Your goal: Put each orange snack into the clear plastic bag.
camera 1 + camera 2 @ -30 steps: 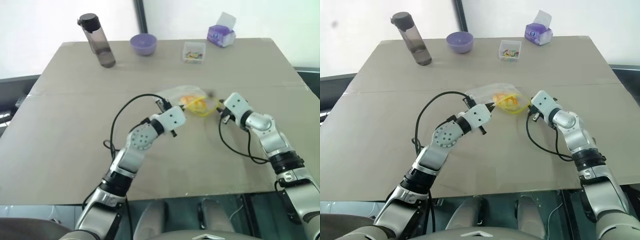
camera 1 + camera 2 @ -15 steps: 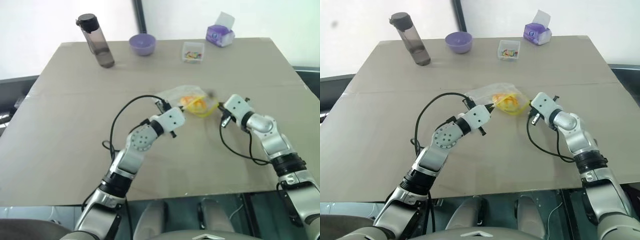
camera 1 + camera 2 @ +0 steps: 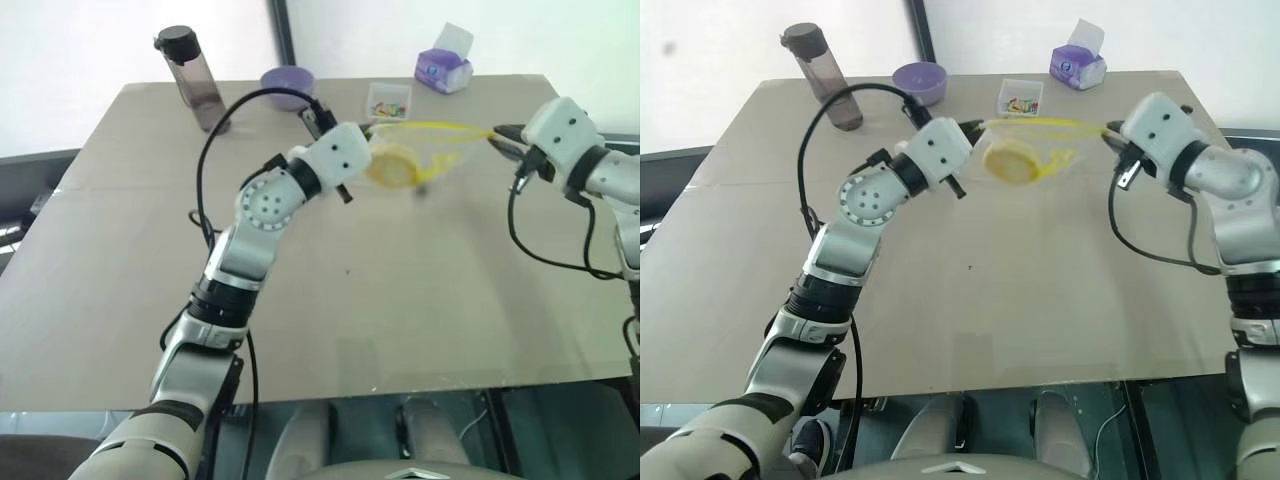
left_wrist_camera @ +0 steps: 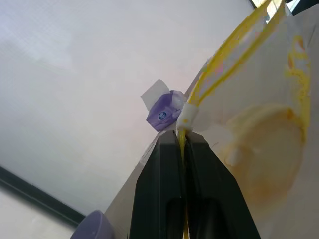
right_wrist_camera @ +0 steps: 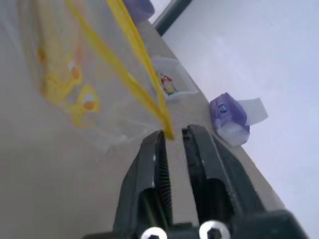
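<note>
Looking down on the big flat brown bench [image 3: 420, 300].

Holding the crinkly clear plastic bag with the yellow seal strip [image 3: 432, 128] up in the air above it, stretched out sideways, most likely to keep the top tight for shutting or carrying.

Pinching one end of the yellow strip hard with the left end effector [image 3: 364, 131], fingers [image 4: 164, 169] pressed together on it.

Meeting the other end with the right end effector [image 3: 500, 138], fingers [image 5: 152, 164] a little apart, the strip tip just touching one of them; probably letting go.

Carrying the round orange-yellow bun snack [image 3: 392, 166] inside the bag, hanging low near the left end.

Leaving the dark see-through bottle [image 3: 195, 90], the purple bowl [image 3: 285, 78], the purple tissue pack [image 3: 443, 70] and the small clear box of colourful bits [image 3: 388, 100] along the far edge.
</note>
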